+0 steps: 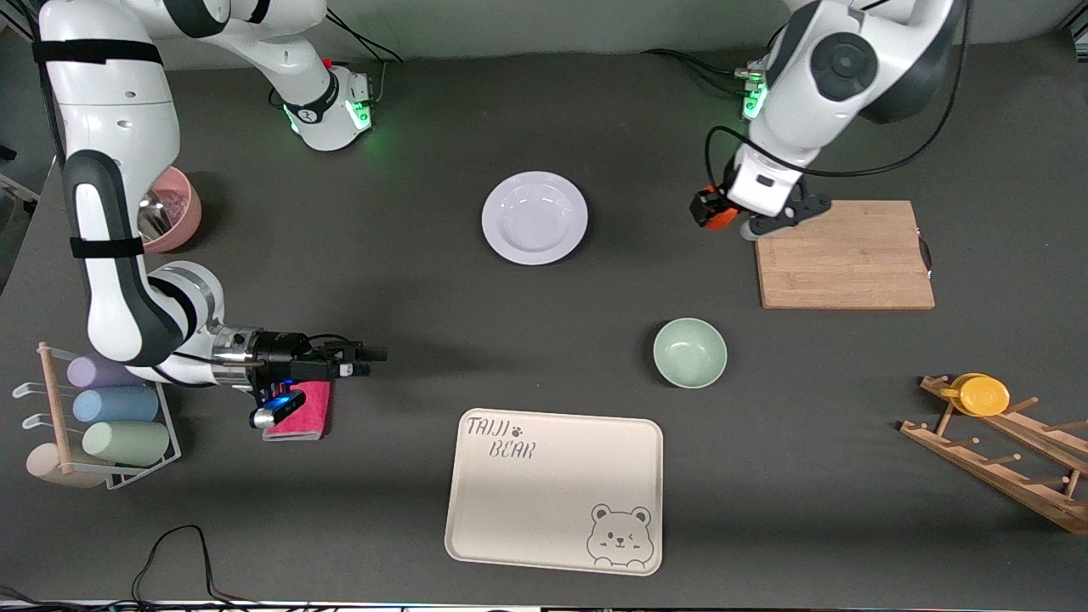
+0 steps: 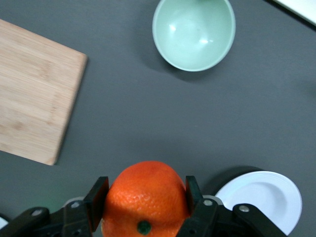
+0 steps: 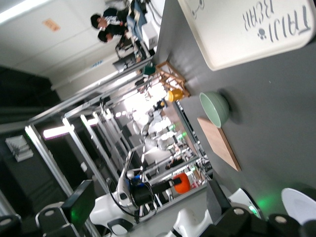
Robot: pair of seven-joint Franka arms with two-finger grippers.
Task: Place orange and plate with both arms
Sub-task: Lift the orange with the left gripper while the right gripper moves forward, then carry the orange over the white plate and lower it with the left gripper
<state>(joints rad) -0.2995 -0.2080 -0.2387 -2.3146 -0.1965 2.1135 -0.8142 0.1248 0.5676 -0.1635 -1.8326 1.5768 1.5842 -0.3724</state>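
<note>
My left gripper (image 1: pixel 712 210) is shut on the orange (image 1: pixel 722 219), held in the air over bare table next to the wooden cutting board (image 1: pixel 844 253). In the left wrist view the orange (image 2: pixel 145 195) fills the gap between the two black fingers (image 2: pixel 97 197), and the plate (image 2: pixel 264 200) lies on the table below. The pale lavender plate (image 1: pixel 535 218) is in the middle of the table, toward the robots' bases. My right gripper (image 1: pixel 374 355) is open and holds nothing. It hangs level over the table beside a pink cloth (image 1: pixel 299 412). The right wrist view shows the held orange (image 3: pixel 181 182) in the distance.
A mint-green bowl (image 1: pixel 689 353) and the cream bear tray (image 1: pixel 554 491) lie nearer the front camera than the plate. A pink bowl (image 1: pixel 170 208) and a cup rack (image 1: pixel 93 416) stand at the right arm's end. At the left arm's end, a wooden rack (image 1: pixel 1003 450) holds a yellow mug (image 1: pixel 986 395).
</note>
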